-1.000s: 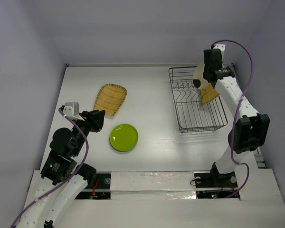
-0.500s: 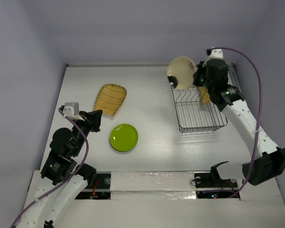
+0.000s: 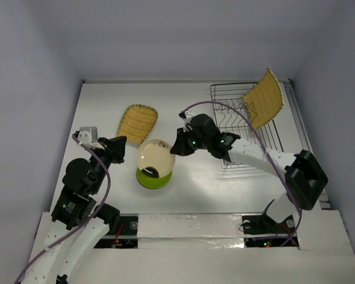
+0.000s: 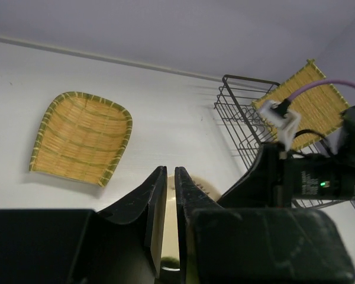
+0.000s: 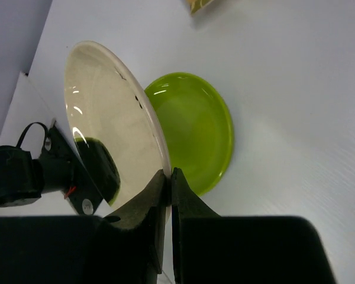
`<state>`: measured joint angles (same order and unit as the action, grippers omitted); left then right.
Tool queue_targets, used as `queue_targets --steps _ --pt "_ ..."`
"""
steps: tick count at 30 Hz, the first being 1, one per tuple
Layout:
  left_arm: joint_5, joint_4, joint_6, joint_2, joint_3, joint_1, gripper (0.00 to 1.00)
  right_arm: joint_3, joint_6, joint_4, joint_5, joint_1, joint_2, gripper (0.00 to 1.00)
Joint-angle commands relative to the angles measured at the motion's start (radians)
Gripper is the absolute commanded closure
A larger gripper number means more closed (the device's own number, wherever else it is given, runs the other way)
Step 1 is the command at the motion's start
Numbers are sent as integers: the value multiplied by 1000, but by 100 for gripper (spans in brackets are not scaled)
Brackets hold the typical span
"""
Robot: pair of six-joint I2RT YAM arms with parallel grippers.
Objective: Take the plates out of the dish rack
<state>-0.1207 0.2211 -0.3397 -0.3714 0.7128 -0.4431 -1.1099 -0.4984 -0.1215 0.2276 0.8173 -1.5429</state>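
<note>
Tabletop seen from above, two robot arms at its near edge. Right gripper is clamped on the rim of a cream plate, holding it tilted just over a green plate that lies flat. Left gripper sits just left of them, fingers almost together, holding nothing. Oval tray lies flat farther back. Square tray leans in the far right corner of the rack.

Cream plate hides most of lime-green plate.
</note>
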Motion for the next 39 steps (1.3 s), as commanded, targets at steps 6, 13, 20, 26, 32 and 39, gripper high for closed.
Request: queue_targets --steps 6,13,20,26,32,39 --pt "7 -40 2 6 1 6 89 -63 -94 159 38 11 -155 100" --pt "15 -46 4 9 -1 6 88 -48 -97 138 56 20 -209 98" --pt "19 -46 2 9 -1 6 87 -73 -81 80 62 20 -249 91" --pt "21 -46 2 11 -1 6 87 -106 -29 13 59 20 -258 75" --pt "21 -48 4 12 -1 6 87 -131 10 -47 7 29 -189 51" --pt "23 -46 4 25 -3 6 86 -143 61 -164 -328 19 -4 58"
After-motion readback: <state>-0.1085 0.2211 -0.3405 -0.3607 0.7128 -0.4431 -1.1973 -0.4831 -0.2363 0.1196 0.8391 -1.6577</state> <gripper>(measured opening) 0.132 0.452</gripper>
